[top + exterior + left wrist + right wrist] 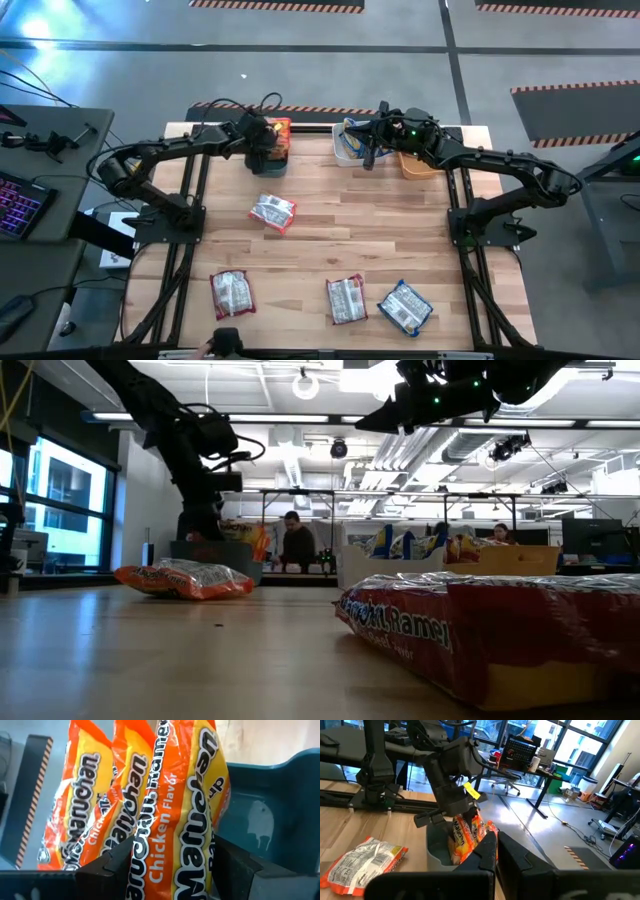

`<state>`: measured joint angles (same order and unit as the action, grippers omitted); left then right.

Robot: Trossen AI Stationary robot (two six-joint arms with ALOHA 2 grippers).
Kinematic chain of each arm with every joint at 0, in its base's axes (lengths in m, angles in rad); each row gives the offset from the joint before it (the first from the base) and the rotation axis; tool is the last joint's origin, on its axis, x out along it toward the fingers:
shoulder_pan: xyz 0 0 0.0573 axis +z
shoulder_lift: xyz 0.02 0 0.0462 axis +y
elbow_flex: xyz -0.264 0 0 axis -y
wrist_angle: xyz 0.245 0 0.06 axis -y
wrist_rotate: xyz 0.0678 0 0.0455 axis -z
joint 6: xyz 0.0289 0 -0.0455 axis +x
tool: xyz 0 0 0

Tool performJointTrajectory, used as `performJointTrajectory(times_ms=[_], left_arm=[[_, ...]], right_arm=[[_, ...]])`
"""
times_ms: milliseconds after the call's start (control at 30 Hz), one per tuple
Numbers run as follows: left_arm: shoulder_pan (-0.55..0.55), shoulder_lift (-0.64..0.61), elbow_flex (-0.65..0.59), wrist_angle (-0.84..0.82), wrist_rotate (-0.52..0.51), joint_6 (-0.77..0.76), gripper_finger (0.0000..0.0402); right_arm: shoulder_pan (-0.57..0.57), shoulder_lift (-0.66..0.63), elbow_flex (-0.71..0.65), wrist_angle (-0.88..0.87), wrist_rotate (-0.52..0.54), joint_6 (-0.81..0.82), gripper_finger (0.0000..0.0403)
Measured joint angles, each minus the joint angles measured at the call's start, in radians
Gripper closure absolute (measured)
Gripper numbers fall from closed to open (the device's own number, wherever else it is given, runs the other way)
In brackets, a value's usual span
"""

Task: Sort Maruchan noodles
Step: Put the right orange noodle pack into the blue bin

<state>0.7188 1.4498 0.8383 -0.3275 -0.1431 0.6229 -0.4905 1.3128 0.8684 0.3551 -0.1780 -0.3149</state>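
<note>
L gripper (266, 157): top centre-left, over teal bin (272, 160), fingers spread, orange Maruchan packet (185, 820) between, released.
R gripper (368, 150): clenched, empty.
Done: orange packets binned.
Left: four packets (272, 212) on table (400, 230).

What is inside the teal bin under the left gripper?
The teal bin holds orange Maruchan chicken packets standing upright, the left gripper open around one. The bin's floor is partly covered.

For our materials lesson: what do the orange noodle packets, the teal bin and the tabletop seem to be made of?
Orange noodle packets: thin glossy plastic film, creased with shiny highlights. Teal bin: likely moulded plastic, smooth, dull sheen. Tabletop: seemingly wood, pale jointed planks with visible grain.
</note>
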Motion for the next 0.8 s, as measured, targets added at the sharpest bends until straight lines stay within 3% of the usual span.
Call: performJointTrajectory(times_ms=[400, 800], left_arm=[[-0.001, 0.0, 0.0, -0.034, -0.025, -0.104, 0.02], [-0.019, -0.003, 0.0, -0.032, -0.067, -0.063, 0.0142]], right_arm=[[0.0, 0.0, 0.0, 0.0, 0.0, 0.0, 0.0402], [0.0, 0.0, 0.0, 0.0, 0.0, 0.0, 0.0402]])
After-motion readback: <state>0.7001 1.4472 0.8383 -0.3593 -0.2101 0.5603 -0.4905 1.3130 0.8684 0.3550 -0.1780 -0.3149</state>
